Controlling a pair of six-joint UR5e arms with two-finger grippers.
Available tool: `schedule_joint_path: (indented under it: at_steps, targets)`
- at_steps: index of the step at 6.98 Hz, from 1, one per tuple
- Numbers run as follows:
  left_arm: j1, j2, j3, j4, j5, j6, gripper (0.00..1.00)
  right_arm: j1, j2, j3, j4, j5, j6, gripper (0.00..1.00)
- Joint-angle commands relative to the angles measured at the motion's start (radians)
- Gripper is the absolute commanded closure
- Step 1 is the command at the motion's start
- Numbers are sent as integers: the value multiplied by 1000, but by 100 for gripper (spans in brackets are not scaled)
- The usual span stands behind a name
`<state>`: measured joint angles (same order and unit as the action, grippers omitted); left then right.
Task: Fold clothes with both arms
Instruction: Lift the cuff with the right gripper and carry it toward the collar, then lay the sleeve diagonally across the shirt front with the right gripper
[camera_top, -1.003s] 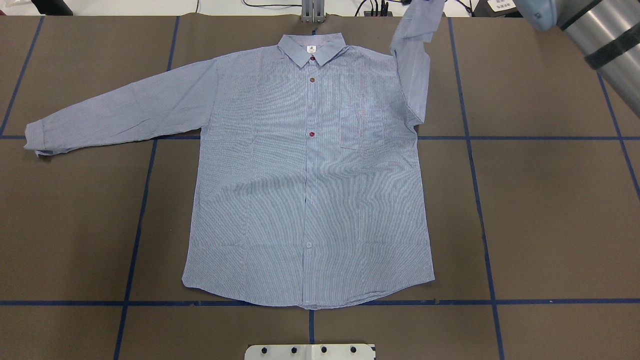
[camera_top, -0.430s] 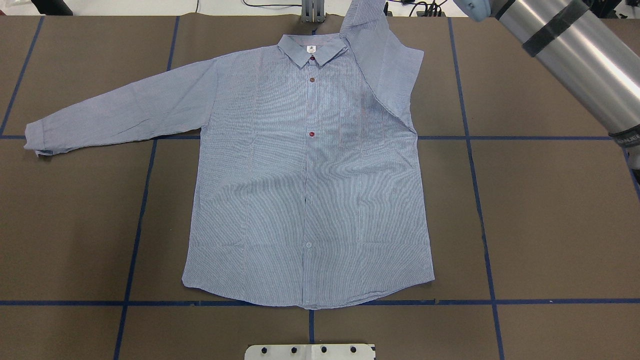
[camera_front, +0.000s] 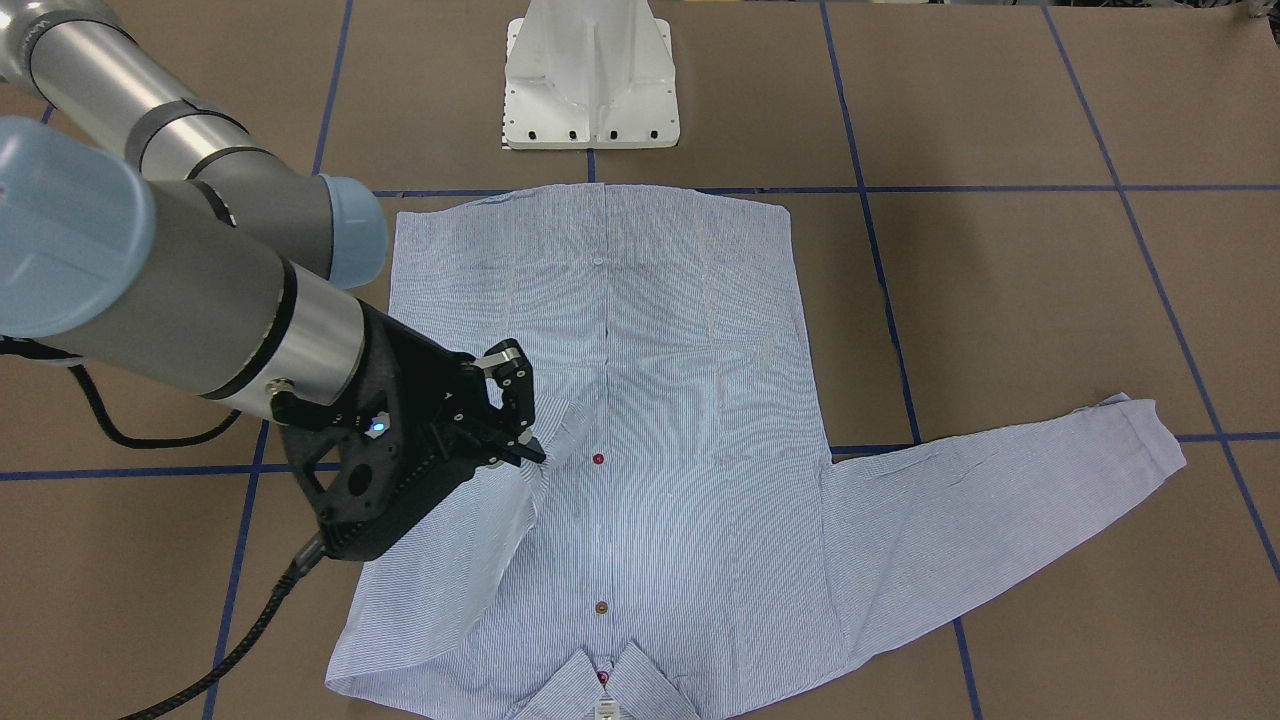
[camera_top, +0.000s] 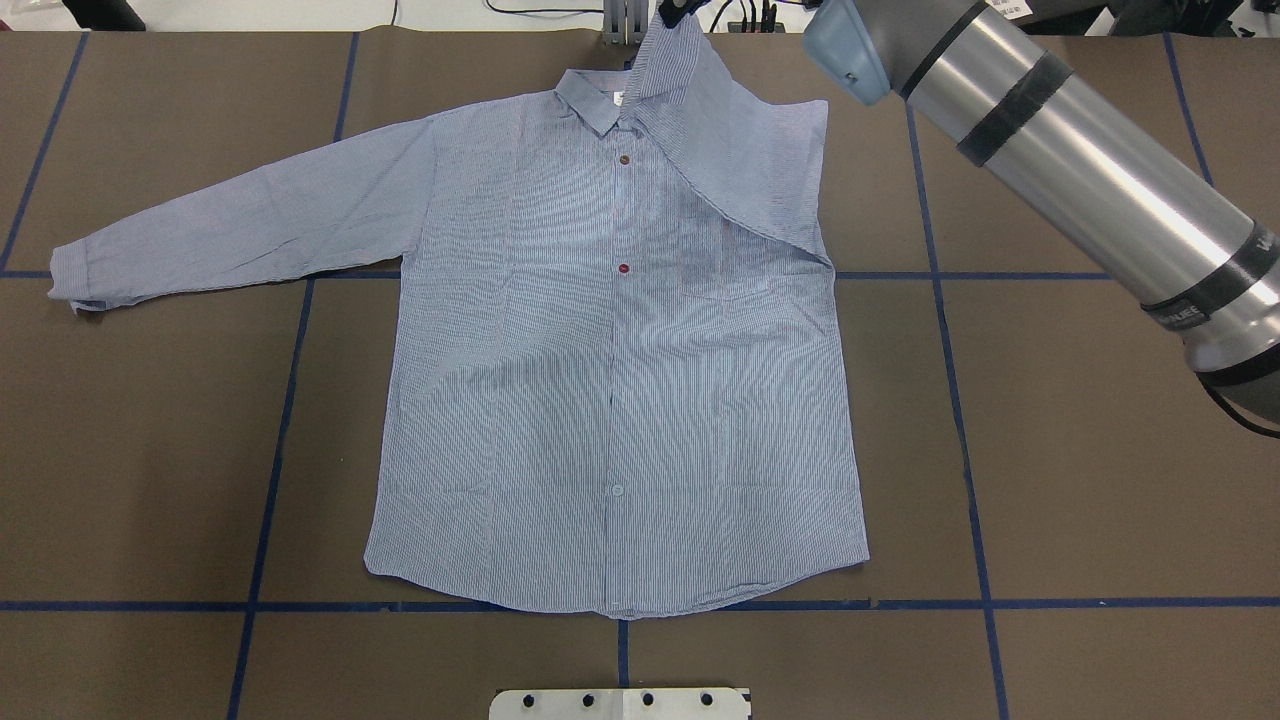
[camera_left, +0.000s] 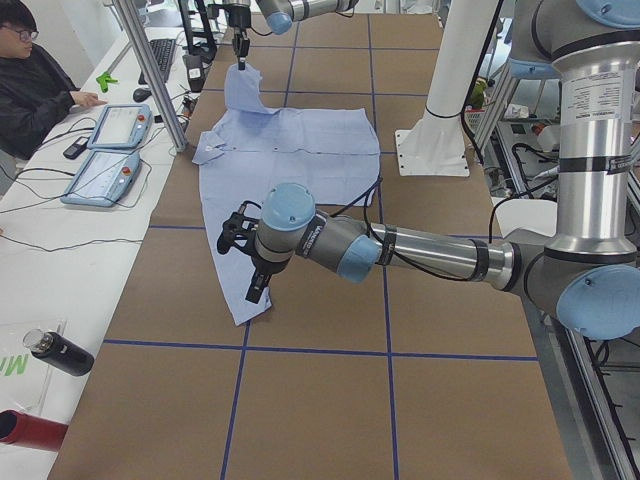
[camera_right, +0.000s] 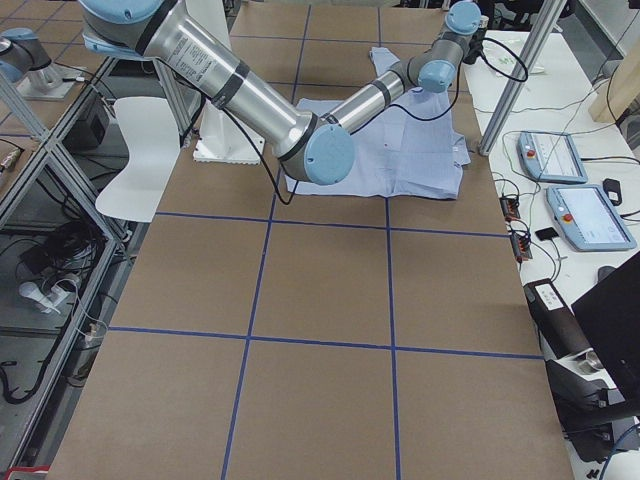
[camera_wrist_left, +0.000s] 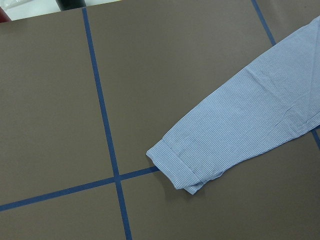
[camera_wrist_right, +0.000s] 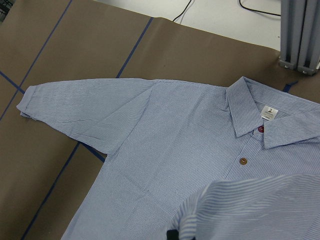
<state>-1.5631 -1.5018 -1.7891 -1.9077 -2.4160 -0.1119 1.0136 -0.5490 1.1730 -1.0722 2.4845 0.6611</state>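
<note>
**Front-facing view:** The right gripper (camera_front: 525, 440) is pinched on the cuff of the right sleeve (camera_front: 460, 590). It holds the cuff lifted over the chest of the striped shirt (camera_front: 660, 330). The shirt lies buttoned and front up under the fingers, and its left sleeve (camera_front: 1000, 500) is spread out well away from that gripper. I judge the first sleeve fold to be under way. The other sleeve, the sides and the bottom half are all yet to be folded.

**Overhead view:** The right arm (camera_top: 1080, 140) reaches to the far edge of the table. The raised sleeve slopes down from the gripper across the collar side. The chest pocket (camera_top: 725, 275), partly in the sleeve's shadow, lies flat and looks empty.

**Exterior left view:** The left gripper (camera_left: 235, 232) hangs high above the left cuff. Its fingers are apart. A dark bottle (camera_left: 60, 352) lies on the side bench, far from either gripper, and its contents cannot be seen. No container shows on the table (camera_left: 320, 400) itself.

**Exterior right view:** The right arm reaches over the shirt at the far end of the table. The detail is too small to add more.

**Left wrist view:** The left cuff (camera_wrist_left: 175, 170) lies flat below the camera, untouched, and no fingers are in frame.

**Right wrist view:** The collar (camera_wrist_right: 260, 117) lies ahead of the gripper. The held sleeve bunches up right at the gripper, along the lower edge of the frame.
</note>
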Motion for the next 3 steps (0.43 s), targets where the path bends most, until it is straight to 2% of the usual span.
schedule_joint_path:
  at_steps: [1, 3]
  targets:
    - [2, 0, 4, 1, 0, 0, 0, -59, 27, -21, 0, -73, 0, 100]
    - [0, 0, 8, 1, 0, 0, 0, -93, 30, -32, 2, -125, 0, 100]
